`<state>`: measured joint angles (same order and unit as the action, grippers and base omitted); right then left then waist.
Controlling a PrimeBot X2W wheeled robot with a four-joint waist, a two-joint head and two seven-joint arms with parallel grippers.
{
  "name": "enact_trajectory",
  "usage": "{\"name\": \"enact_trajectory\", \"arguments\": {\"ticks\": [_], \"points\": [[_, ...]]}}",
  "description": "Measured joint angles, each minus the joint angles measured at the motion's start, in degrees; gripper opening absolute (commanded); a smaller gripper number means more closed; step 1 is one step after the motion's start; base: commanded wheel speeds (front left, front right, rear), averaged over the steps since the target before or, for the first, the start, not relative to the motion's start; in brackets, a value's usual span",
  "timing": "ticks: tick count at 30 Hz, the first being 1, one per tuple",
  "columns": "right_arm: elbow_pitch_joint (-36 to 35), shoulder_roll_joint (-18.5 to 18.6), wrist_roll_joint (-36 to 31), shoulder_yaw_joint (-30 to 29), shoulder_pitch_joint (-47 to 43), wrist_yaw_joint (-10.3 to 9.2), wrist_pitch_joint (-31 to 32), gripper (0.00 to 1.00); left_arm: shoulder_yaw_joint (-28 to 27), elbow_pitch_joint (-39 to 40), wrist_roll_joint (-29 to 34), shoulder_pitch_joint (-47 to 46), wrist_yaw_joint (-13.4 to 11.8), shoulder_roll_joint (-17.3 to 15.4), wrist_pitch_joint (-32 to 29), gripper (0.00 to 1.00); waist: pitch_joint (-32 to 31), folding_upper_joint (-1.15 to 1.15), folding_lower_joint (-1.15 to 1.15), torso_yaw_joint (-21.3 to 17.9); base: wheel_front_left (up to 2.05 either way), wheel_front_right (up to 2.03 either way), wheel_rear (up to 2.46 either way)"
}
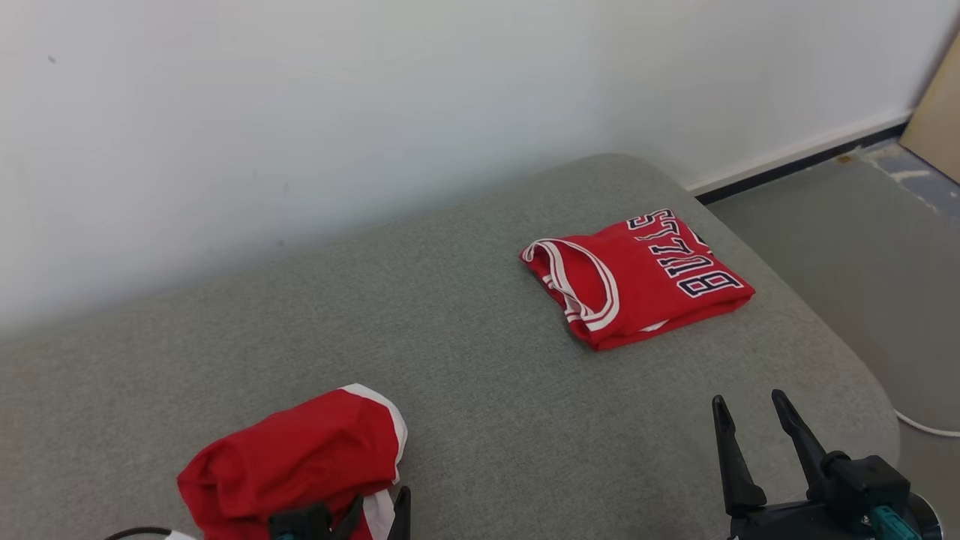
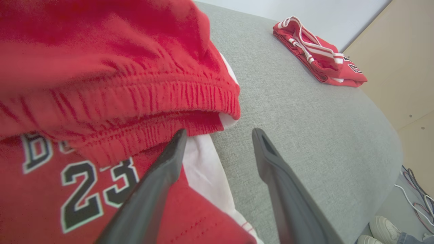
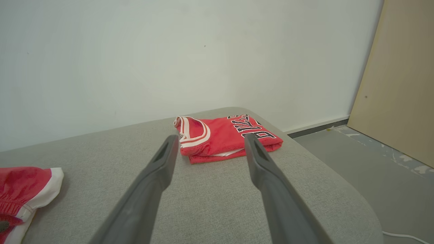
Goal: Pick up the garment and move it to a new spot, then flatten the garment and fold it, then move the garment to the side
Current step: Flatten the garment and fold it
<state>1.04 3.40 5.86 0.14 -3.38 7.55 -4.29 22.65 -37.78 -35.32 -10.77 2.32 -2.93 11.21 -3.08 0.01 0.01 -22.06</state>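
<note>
Red shorts [image 1: 292, 457] lay crumpled near the front left of a grey padded surface [image 1: 465, 375], their elastic waistband bunched up and a black "23" with white edging showing in the left wrist view [image 2: 101, 84]. The left end effector [image 1: 379, 510] sat right at them with its jaws spread wide and gripping nothing. One finger [image 2: 152, 183] lay over the printed number with its tip at the waistband, and the other stood over bare grey cloth; whether either touched the fabric could not be told. Well apart, near the far right corner, a red jersey [image 1: 645, 277] with white trim and black lettering lay neatly folded. The right end effector [image 1: 750, 401] hovered above the front right of the surface, also wide and empty, its fingers pointing toward the jersey [image 3: 223, 139]. A pale wall [image 1: 300, 112] rose behind, a grey floor [image 1: 840, 225] stretched to the right with a white cable [image 1: 930, 427] on it, and a light wooden panel [image 3: 400, 84] leaned there.
</note>
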Motion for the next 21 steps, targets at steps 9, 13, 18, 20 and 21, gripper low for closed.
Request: {"name": "enact_trajectory", "arguments": {"ticks": [9, 13, 18, 20, 21], "points": [[0.08, -0.08, 0.02, -0.05, 0.13, 0.0, -0.32, 1.0, 2.46, -5.52, -6.37, -5.07, -6.5, 0.07, 1.4, 1.0, 2.73, 0.0, 0.0, -3.06, 0.0, 0.0, 0.0], [0.22, -0.13, 0.02, 0.44, 0.43, 0.0, -0.27, 1.0, 3.49, -7.02, -7.05, -7.53, -7.61, 0.09, 1.91, 0.93, 2.85, 0.0, 0.0, -2.57, 0.0, 0.0, 0.0], [0.26, -0.18, 0.01, 0.53, 0.64, 0.0, -0.26, 1.0, 5.88, -6.72, -7.65, -10.22, -5.83, 0.09, 2.44, 0.0, 2.6, 0.0, 0.0, -1.81, 0.0, 0.0, 0.0], [0.26, -0.16, 0.01, 0.53, 0.62, 0.0, -0.25, 1.0, 7.43, -5.17, -8.29, -12.01, -4.15, -0.02, 2.52, 0.0, 2.43, 0.0, 0.0, -1.4, 0.0, 0.0, 0.0], [0.26, -0.18, 0.01, 0.52, 0.62, 0.0, -0.24, 1.0, 8.36, -4.31, -8.18, -13.5, -3.57, 0.04, 2.52, 0.0, 2.35, 0.0, 0.0, -1.14, 0.0, 0.0, 0.0]]}}
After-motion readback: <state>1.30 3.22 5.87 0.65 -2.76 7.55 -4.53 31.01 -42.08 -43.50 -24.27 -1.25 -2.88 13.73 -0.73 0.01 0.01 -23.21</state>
